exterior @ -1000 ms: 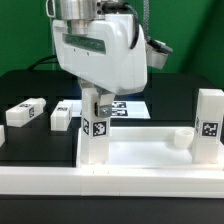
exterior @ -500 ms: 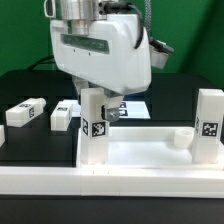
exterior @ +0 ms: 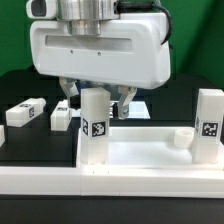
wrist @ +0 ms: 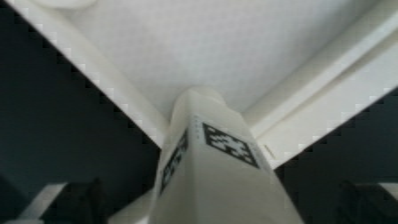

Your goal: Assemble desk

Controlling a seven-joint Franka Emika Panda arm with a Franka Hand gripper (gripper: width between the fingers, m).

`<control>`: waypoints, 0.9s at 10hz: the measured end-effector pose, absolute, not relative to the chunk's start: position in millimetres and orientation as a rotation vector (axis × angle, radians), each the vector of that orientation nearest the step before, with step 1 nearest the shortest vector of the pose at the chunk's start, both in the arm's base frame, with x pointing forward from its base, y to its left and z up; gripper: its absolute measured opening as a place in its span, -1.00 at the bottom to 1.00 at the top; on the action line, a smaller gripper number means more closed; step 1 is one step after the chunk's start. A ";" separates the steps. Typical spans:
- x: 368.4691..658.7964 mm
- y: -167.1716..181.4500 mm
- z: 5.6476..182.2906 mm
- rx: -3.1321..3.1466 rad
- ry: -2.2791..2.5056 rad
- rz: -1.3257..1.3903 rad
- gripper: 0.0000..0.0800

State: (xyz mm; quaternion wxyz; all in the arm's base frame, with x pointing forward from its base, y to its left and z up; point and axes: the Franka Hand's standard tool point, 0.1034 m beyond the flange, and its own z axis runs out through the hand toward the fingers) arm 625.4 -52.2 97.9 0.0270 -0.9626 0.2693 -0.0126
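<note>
**Claw open around upright leg at tray corner**

The white two-finger claw [exterior: 95, 102] hangs in the upper centre of the exterior view. Its jaws are spread wide, one on either side of the top of a white block leg with a black-and-white square tag [exterior: 93, 128]. A gap shows between each of the fingers [exterior: 124, 100] and the leg, so the claw grips nothing.

This leg stands upright in the lower centre of the frame. It sits at the corner of the white plastic tray-like tabletop with a raised rim [exterior: 150, 127], on the exterior view's left. The pictures do not show how firmly the leg is seated.

The tabletop lies flat across the lower part of the frame, from the centre towards the exterior view's right, on the black table surface [exterior: 30, 140]. A second upright white tagged leg [exterior: 208, 125] stands at the tray's corner on the exterior view's right. A low round white socket [exterior: 181, 138] sits just beside it, inside the rim.

Two more white tagged legs lie loose on the black table at the middle left of the frame. One is near the edge [exterior: 25, 112] and the other is closer to the upright leg [exterior: 62, 116]. They lie apart from each other and from the tray.

In the wrist view the upright leg [wrist: 214, 155] rises between the parted jaws, with its tag facing the camera. The tray's white floor and rim [wrist: 214, 45] lie behind it. The fingers there are dark and blurred.
</note>
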 end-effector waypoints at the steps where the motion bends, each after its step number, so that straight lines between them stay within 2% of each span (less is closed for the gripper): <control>1: 625.0 -52.7 96.5 -3.016 0.689 -0.041 0.62; 9: 626.3 -55.5 97.8 -3.134 -0.110 -0.046 0.62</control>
